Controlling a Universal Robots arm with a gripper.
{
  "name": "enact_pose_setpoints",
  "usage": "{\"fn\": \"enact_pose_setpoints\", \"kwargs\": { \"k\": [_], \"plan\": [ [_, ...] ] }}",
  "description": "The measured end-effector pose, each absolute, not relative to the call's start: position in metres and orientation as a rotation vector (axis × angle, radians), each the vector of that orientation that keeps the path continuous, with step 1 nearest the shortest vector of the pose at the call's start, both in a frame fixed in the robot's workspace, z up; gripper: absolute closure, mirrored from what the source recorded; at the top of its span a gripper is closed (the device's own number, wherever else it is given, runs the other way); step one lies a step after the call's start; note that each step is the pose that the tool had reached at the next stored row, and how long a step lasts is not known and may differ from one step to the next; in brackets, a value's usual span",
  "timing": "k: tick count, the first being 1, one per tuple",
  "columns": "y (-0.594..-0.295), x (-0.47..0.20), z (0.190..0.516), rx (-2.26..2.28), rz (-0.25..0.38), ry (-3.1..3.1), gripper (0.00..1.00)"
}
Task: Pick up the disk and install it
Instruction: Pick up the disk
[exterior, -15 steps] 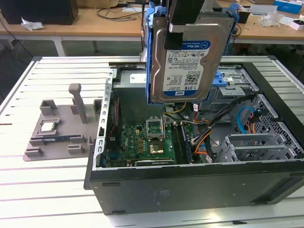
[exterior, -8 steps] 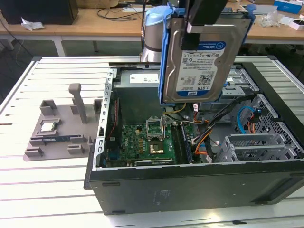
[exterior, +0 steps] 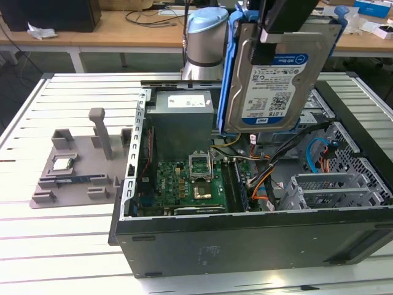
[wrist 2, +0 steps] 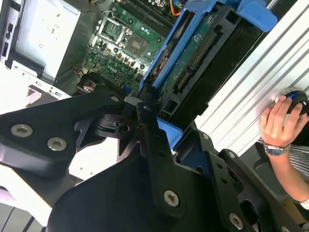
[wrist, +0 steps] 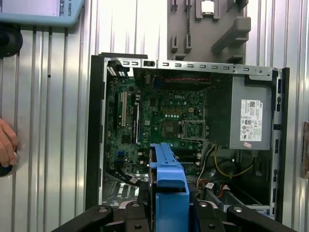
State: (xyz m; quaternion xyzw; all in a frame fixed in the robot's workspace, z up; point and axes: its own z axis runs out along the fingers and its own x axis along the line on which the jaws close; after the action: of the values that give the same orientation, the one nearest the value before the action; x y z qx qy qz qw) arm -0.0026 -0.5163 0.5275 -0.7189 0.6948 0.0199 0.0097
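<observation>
Slatted metal table (exterior: pixel 73 92) carries one open computer case (exterior: pixel 245 246), and above its far side I see my one gripper (exterior: pixel 270 37) clamped on the single disk (exterior: pixel 281 70), silver-grey with a white-and-blue label (exterior: pixel 273 98) in a blue carrier (exterior: pixel 231 80), held upright aloft, while the second wrist view adds a person's hand (wrist 2: pixel 276 121) on a mouse (wrist 2: pixel 297 102).

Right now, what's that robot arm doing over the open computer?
The robot arm's black fingers are clamped on a rectangular silver-grey hard disk in a blue plastic bracket, holding it in the air above the open black computer case. The disk isn't installed yet. A small square silver chip lies on a grey tray beside the case.
</observation>
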Motion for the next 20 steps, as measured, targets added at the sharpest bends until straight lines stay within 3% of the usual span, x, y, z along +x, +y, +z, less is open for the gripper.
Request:
{"fn": "enact_pose_setpoints", "kwargs": {
  "k": [20],
  "plan": [
    [-0.516,0.046,0.527,-2.245,0.062,2.169,0.63]
  ]
}}
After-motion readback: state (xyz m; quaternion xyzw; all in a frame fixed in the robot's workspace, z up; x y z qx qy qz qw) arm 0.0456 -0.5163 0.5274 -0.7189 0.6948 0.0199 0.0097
